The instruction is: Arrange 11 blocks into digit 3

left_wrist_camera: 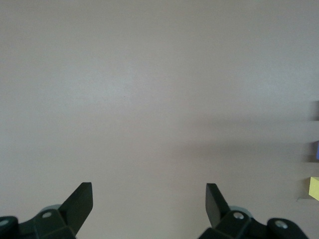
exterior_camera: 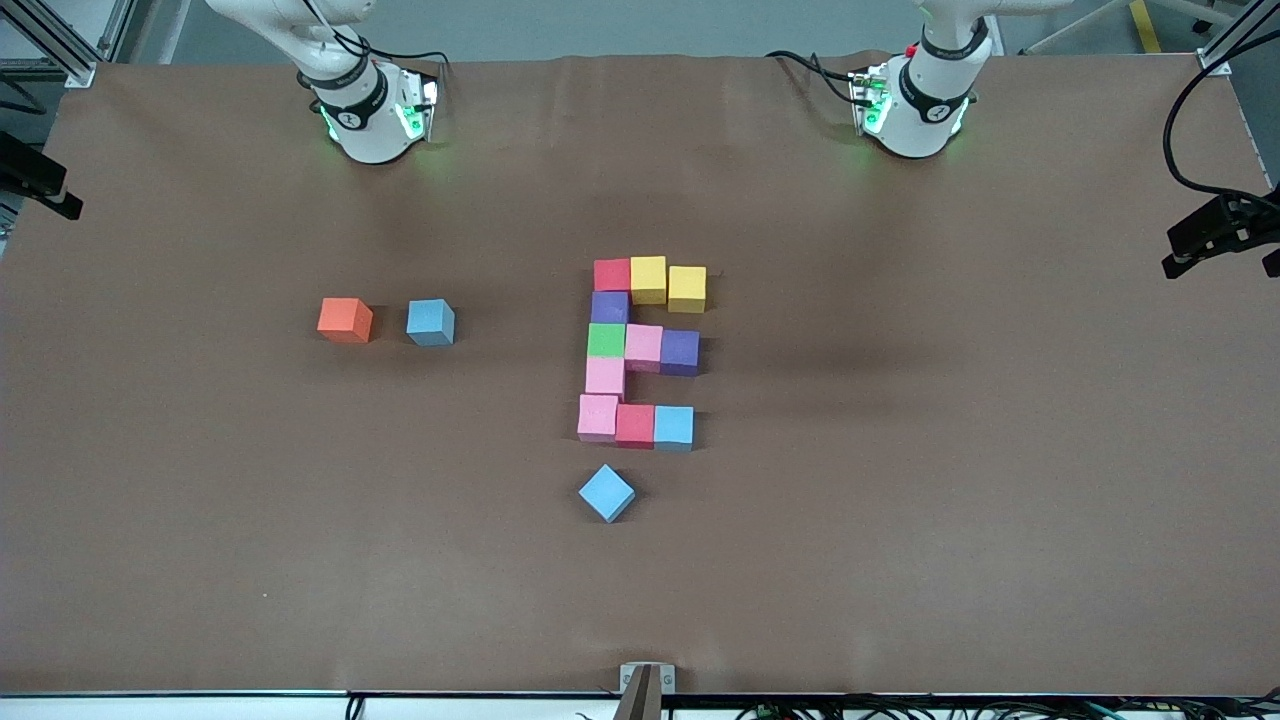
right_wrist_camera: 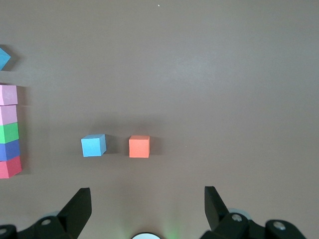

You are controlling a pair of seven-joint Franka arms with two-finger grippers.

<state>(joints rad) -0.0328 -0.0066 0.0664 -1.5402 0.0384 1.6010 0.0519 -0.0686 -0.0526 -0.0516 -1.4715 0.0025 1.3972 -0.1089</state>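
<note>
We see our right gripper spread wide and empty above bare table, an orange cube and a blue cube just ahead of its fingertips. The digit 3 sits mid-table between both arms. Our left gripper gapes wide, holding nothing, high above bare table.

Both pincers, left and right, wide open.
</note>
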